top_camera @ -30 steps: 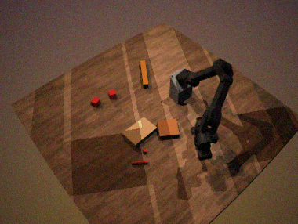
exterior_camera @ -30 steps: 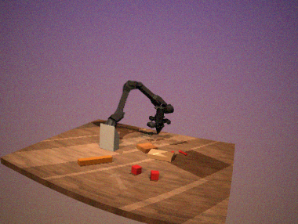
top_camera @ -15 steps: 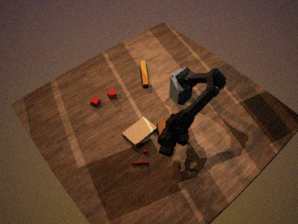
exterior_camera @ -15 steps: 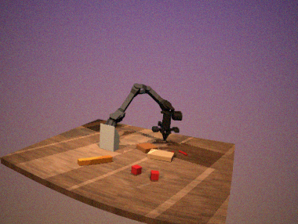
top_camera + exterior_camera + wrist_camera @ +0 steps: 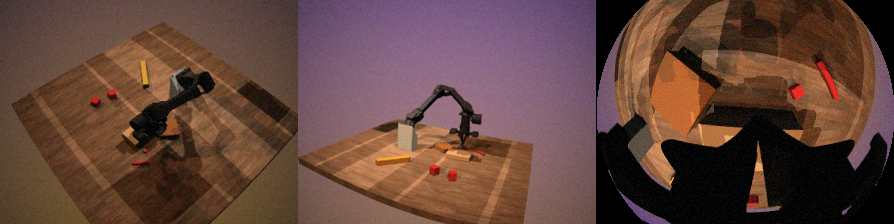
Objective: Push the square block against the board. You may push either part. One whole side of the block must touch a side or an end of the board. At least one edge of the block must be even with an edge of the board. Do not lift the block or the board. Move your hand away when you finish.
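The orange square block [image 5: 170,128] [image 5: 443,147] [image 5: 680,95] lies flat on the table, on the robot-base side of the pale tan board [image 5: 129,134] [image 5: 459,156] [image 5: 712,134]. The block looks turned relative to the board, with a corner close to the board's end; whether they touch is unclear. My gripper [image 5: 463,148] [image 5: 757,120] is shut and empty. Its fingertips are low, at the board's long side nearer the small red cube. Contact with that side cannot be told. In the top view the arm hides the fingertips and much of the board.
A small red cube [image 5: 145,150] [image 5: 797,91] and a thin red stick [image 5: 139,163] [image 5: 481,153] [image 5: 827,80] lie near the gripper. Two larger red cubes [image 5: 96,102] [image 5: 452,175] lie beyond the board's other side. A yellow bar [image 5: 144,73] [image 5: 393,160] lies near the base.
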### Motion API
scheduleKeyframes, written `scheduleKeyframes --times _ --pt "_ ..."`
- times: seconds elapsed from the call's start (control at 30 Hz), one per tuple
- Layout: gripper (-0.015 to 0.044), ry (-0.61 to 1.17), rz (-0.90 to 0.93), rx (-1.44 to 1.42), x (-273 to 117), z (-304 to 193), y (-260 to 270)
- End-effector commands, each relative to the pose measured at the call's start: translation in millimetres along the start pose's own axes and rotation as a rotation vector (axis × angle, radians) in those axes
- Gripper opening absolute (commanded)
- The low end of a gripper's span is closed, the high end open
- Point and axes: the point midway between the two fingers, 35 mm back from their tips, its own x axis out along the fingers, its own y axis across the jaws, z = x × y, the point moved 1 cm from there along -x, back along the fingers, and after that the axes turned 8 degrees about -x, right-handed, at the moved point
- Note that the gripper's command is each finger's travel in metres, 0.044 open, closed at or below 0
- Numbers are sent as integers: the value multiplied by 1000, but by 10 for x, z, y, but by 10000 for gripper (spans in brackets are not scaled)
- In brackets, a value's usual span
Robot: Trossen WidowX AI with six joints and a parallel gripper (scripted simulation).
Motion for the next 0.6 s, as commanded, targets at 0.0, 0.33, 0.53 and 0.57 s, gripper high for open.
scheduleKeyframes --times 0.0,0.33,0.53,0.57 --pt "0 -7 5 24 40 -28 13" --pt "0 -10 5 24 559 -20 22" --pt "0 -9 5 24 560 -89 28" --pt "0 -9 5 24 561 -106 30"
